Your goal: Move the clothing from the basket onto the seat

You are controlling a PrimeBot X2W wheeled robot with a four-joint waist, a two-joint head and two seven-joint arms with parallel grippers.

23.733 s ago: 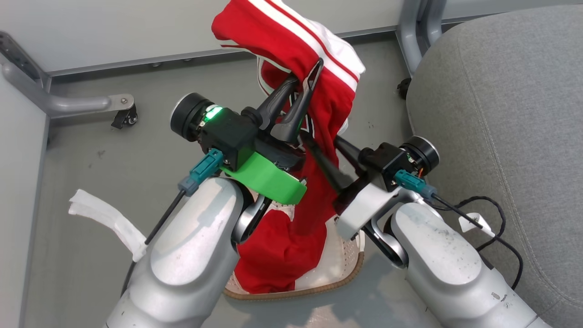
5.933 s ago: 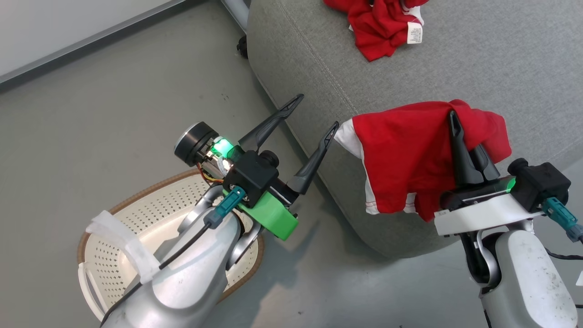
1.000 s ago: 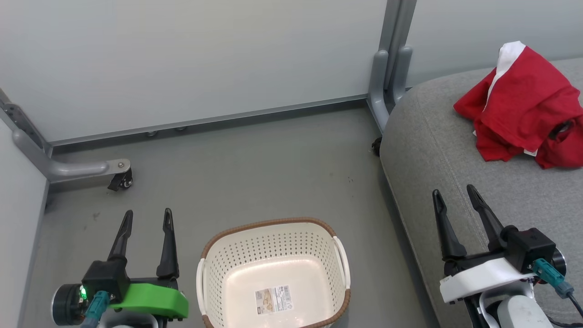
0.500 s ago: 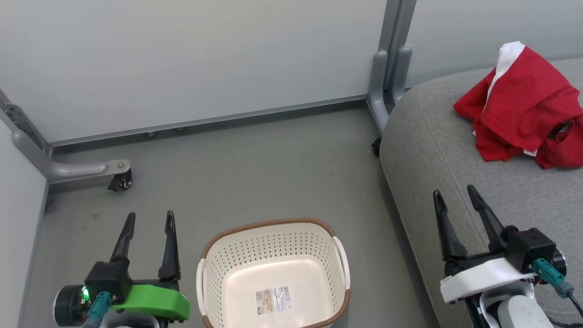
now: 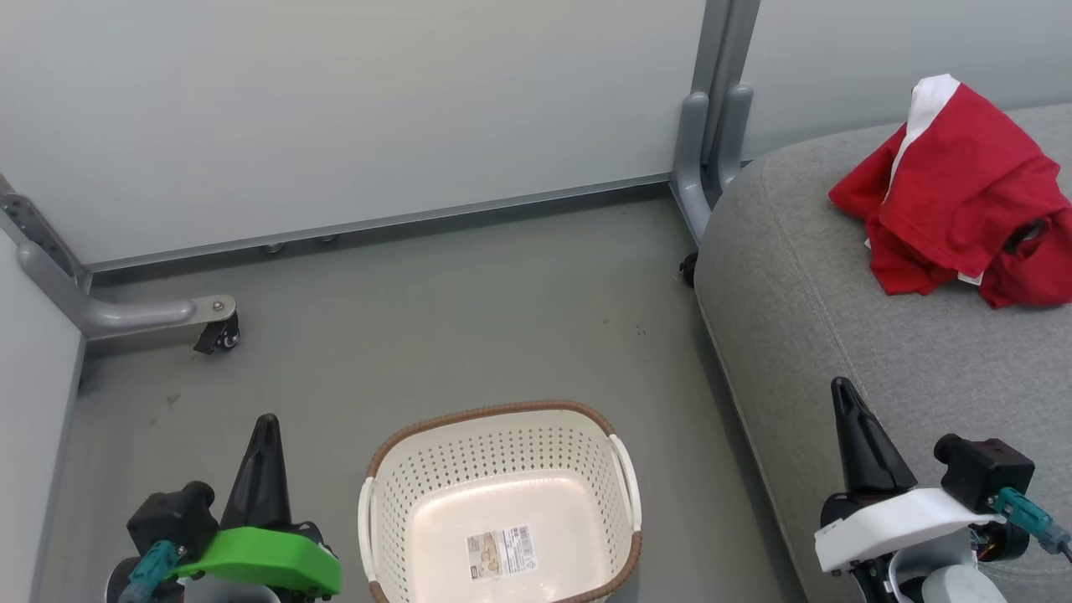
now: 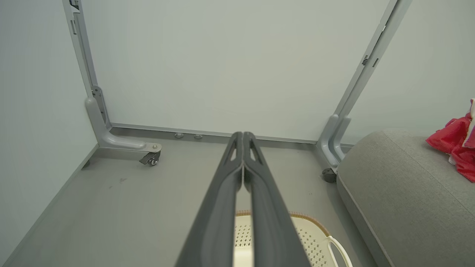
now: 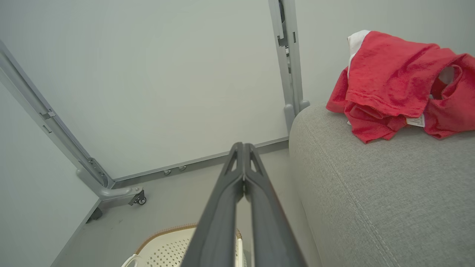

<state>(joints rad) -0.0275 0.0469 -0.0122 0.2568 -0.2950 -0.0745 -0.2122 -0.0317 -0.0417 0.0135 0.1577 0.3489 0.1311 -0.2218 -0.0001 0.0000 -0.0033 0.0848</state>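
The red clothing (image 5: 955, 201) lies in a crumpled heap on the grey seat (image 5: 837, 335) at the upper right, white trim showing at its top; the right wrist view has the clothing (image 7: 393, 81) on the seat (image 7: 371, 193) too. The cream basket (image 5: 502, 502) with brown rim stands on the floor at bottom centre, holding nothing but its paper label. My left gripper (image 5: 266, 423) is shut and holds nothing, left of the basket. My right gripper (image 5: 842, 389) is shut with nothing in it, over the seat's front edge. In both wrist views the fingers (image 6: 242, 137) (image 7: 243, 146) press together.
Pale wall panels stand behind, with a grey metal post (image 5: 712, 126) beside the seat and a caster leg (image 5: 167, 314) at the left. A small black caster (image 5: 688, 268) sits at the seat's corner. Grey floor lies around the basket.
Both grippers have gone from open to shut within the last half second and sit slightly lower. Earlier the clothing went from the basket to the seat.
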